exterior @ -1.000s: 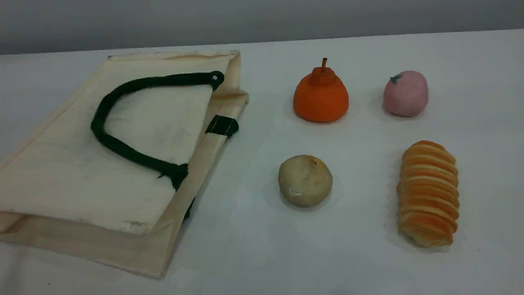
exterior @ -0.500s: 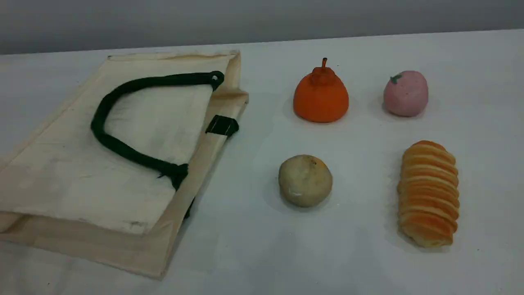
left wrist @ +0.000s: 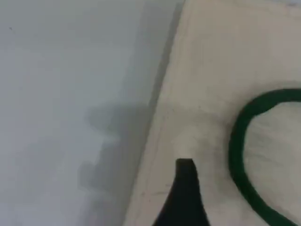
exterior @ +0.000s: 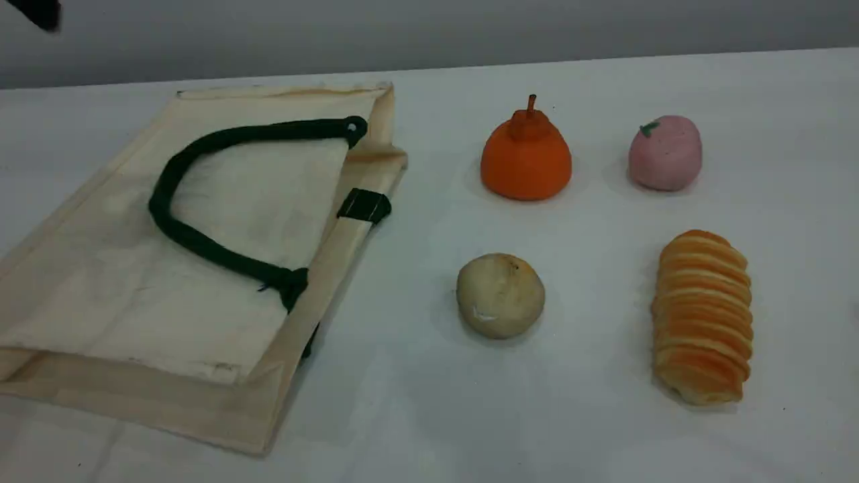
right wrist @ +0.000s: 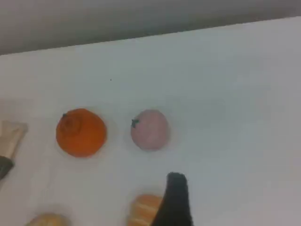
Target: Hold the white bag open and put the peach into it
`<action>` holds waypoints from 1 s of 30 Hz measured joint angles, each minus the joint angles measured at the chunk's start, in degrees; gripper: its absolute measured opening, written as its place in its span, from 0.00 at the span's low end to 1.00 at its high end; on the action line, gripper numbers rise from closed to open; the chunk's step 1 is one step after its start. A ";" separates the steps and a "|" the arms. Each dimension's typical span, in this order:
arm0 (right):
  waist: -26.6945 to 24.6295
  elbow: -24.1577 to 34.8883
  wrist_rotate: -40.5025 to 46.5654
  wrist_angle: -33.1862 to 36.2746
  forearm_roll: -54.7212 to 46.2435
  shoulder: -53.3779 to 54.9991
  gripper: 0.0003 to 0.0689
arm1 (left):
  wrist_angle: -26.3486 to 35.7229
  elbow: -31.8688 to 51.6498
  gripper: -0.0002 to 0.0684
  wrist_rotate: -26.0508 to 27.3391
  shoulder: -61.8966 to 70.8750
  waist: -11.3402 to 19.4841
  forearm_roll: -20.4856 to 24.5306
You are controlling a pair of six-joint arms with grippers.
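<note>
The white bag (exterior: 201, 268) lies flat on the table's left side, its dark green rope handle (exterior: 194, 241) looped on top. The pale pink peach (exterior: 665, 153) sits at the back right, behind the bread roll. A dark bit of my left arm (exterior: 37, 12) shows in the scene's top left corner. In the left wrist view one dark fingertip (left wrist: 186, 186) hovers above the bag (left wrist: 211, 70) near its edge, beside the handle (left wrist: 237, 155). The right wrist view shows one fingertip (right wrist: 175, 195) above the table, short of the peach (right wrist: 149, 129). Neither gripper holds anything.
An orange pear-shaped fruit (exterior: 526, 157) stands left of the peach. A beige round bun (exterior: 500, 295) and a ridged golden bread roll (exterior: 701, 316) lie nearer the front. A grey wall runs behind the white table (exterior: 429, 416).
A dark part of the left arm has come into the scene's top left corner. The bag and the foods have not moved.
</note>
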 joint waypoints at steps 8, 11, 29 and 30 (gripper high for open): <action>0.00 0.00 -3.07 0.72 3.54 0.00 0.83 | -1.90 -3.72 0.81 1.75 11.84 -3.62 0.06; 0.00 0.00 -3.68 1.01 4.27 0.00 0.83 | -1.97 -5.19 0.81 1.75 15.28 -5.16 0.06; 0.00 0.00 -4.09 1.14 5.02 -0.05 0.83 | -3.18 -5.50 0.80 3.28 25.45 -5.66 0.05; 0.00 0.00 -4.09 1.13 5.02 -0.05 0.83 | -3.18 -5.50 0.78 3.28 25.70 -5.66 0.05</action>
